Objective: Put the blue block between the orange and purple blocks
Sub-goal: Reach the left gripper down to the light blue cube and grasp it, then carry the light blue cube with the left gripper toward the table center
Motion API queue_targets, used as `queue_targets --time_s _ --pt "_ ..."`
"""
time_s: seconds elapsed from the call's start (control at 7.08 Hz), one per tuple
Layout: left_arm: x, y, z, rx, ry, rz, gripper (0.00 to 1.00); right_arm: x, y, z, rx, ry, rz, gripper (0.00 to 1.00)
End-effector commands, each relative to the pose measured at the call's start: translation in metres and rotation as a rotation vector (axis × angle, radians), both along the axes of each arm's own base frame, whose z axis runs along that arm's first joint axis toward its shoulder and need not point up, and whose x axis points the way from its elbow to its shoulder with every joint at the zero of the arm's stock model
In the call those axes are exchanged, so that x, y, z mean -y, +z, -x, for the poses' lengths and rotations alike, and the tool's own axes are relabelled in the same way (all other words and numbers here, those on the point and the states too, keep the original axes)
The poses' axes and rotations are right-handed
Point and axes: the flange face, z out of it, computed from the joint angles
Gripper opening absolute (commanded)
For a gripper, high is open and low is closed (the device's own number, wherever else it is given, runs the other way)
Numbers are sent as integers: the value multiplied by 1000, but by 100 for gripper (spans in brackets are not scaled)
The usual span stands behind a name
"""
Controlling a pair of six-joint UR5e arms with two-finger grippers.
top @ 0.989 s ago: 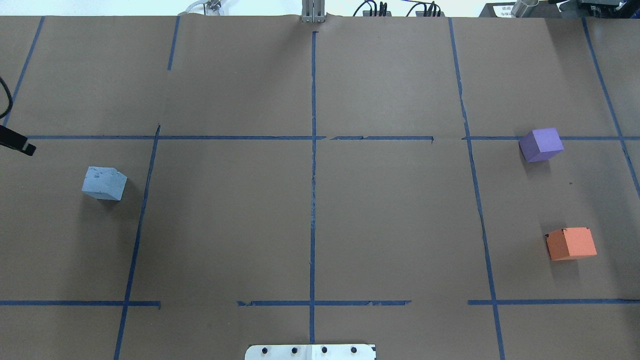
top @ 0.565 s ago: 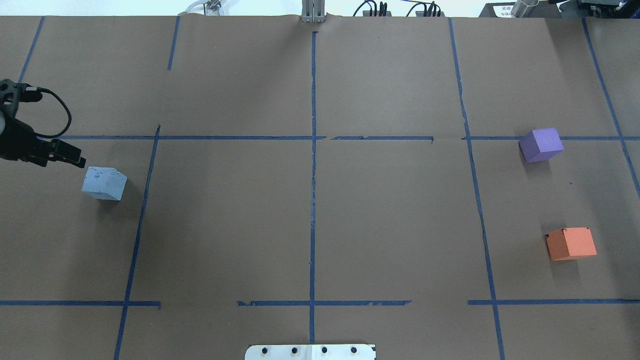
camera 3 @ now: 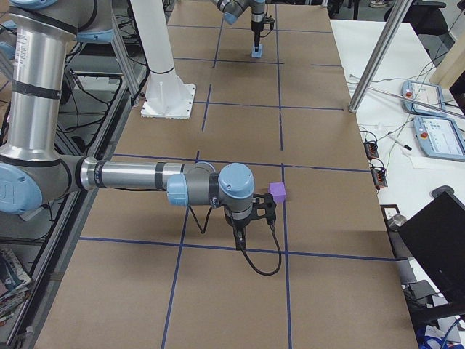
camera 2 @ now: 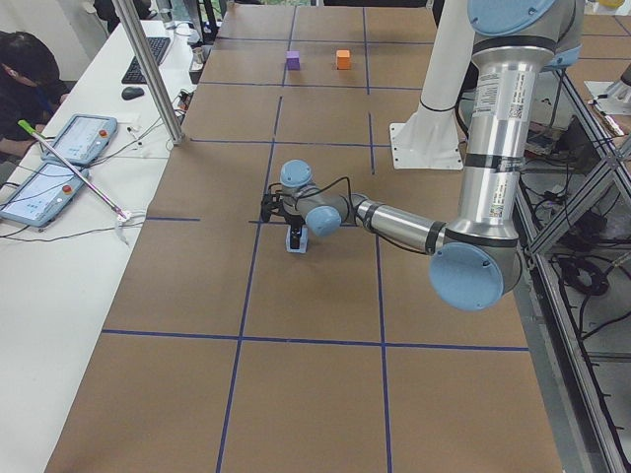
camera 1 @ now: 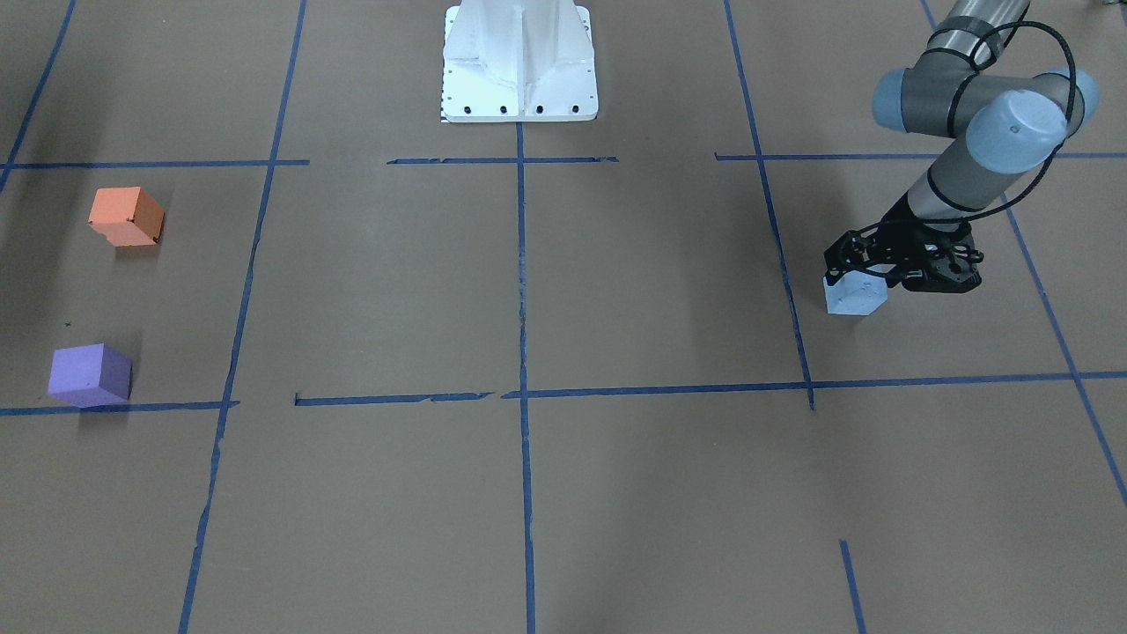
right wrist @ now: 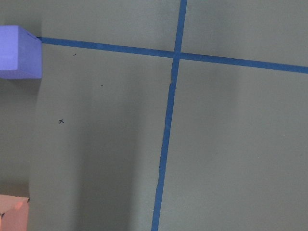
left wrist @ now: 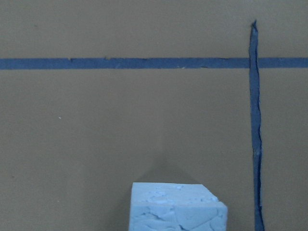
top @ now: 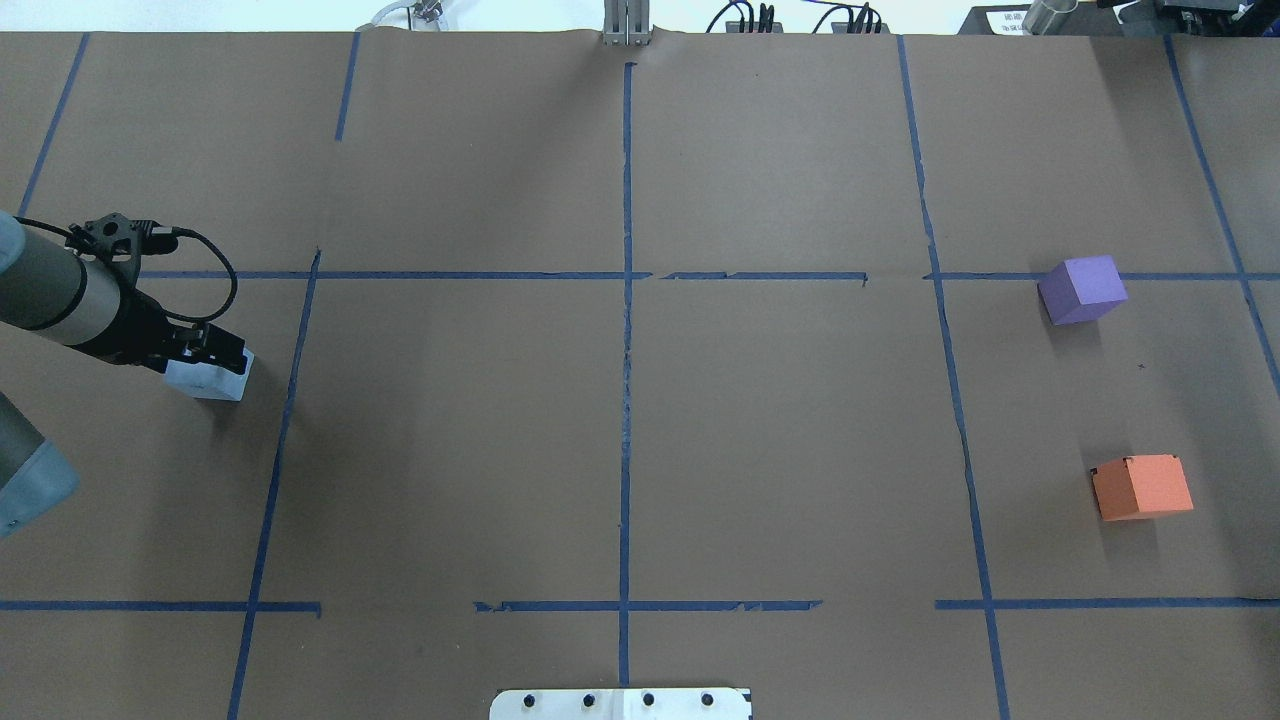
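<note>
We find the blue block (top: pixel 215 385) at the left of the overhead frame, directly beneath the left gripper (top: pixel 208 350), which sits over its top (whether it is spread or pressed on the block, we cannot tell). The gap between the purple block (top: pixel 1082 289) and the orange block (top: pixel 1142 487) lies far across at the right edge, near the right gripper (camera 3: pixel 241 236), whose state we cannot tell either.

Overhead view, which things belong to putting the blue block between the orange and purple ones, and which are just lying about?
Part of the job: blue block, orange block, purple block, left gripper over the blue block.

Just there: blue tape lines, white base plate, cables at the table's far edge, teach pendant on the side desk.
</note>
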Motion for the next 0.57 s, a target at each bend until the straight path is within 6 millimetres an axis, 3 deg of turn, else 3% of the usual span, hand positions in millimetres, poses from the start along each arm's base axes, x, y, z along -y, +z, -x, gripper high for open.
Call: queue_targets --time_s 0.0,0.14,0.28,0.42 --pt "-9 8 -21 52 -3 -22 100 0 0 0 0 0 1 100" --pt "-9 9 -21 54 -2 -23 93 0 0 0 0 0 1 100" --pt "-9 8 -21 52 4 -25 32 0 0 0 0 0 2 100" --pt "-9 -1 -19 41 4 -31 19 0 0 0 0 0 1 100"
